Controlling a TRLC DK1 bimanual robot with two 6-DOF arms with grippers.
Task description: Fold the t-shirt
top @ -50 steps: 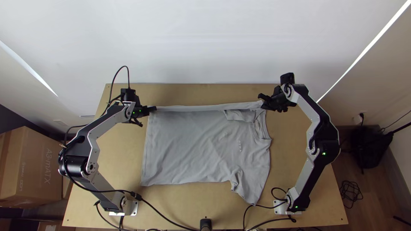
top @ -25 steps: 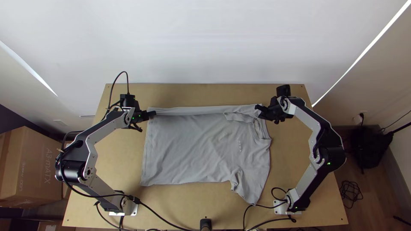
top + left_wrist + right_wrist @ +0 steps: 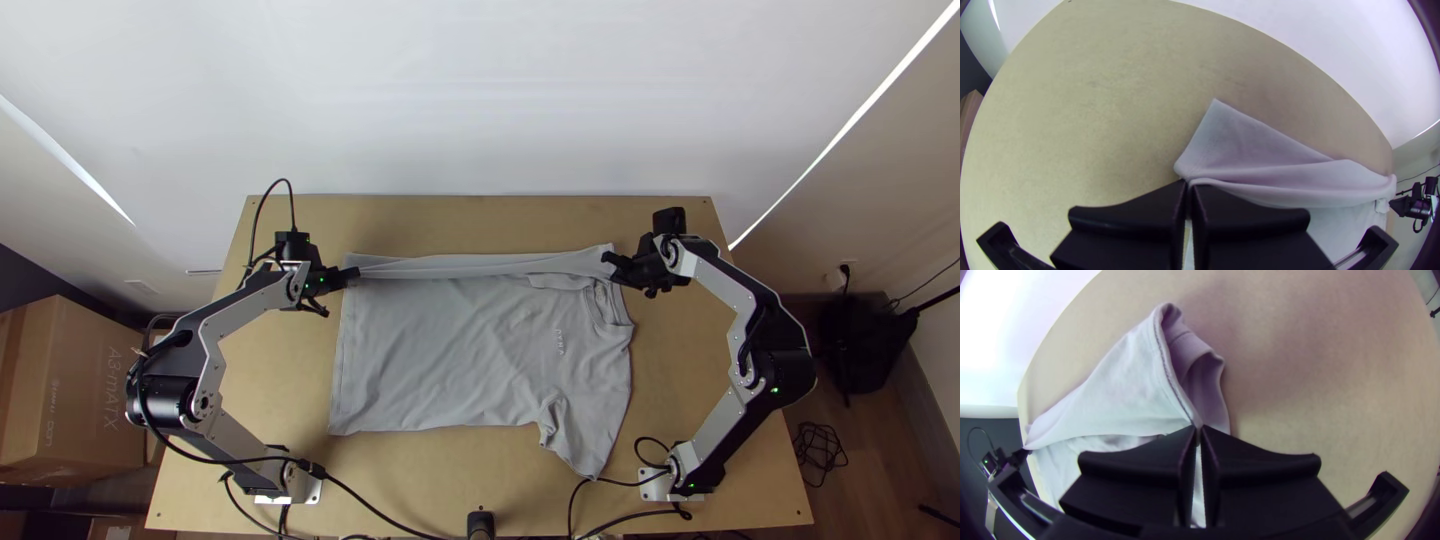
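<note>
Left claw (image 3: 354, 273) and right claw (image 3: 608, 261) have drawn back, arms (image 3: 240, 303) bent outward, both pinching the t-shirt's (image 3: 450, 345) far-side fold.

Relative to wooden surface (image 3: 480, 222): white wall (image 3: 480, 100), 12 o'clock. Cardboard box (image 3: 75, 390), 9 o'clock. Black object (image 3: 868, 345), 3 o'clock. Tangled cable (image 3: 822, 450) on floor (image 3: 875, 460), between 3 and 4 o'clock.

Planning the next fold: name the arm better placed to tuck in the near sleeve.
Right, probably: its base stands nearer that sleeve than the left base, though its gripper grips the t-shirt.
</note>
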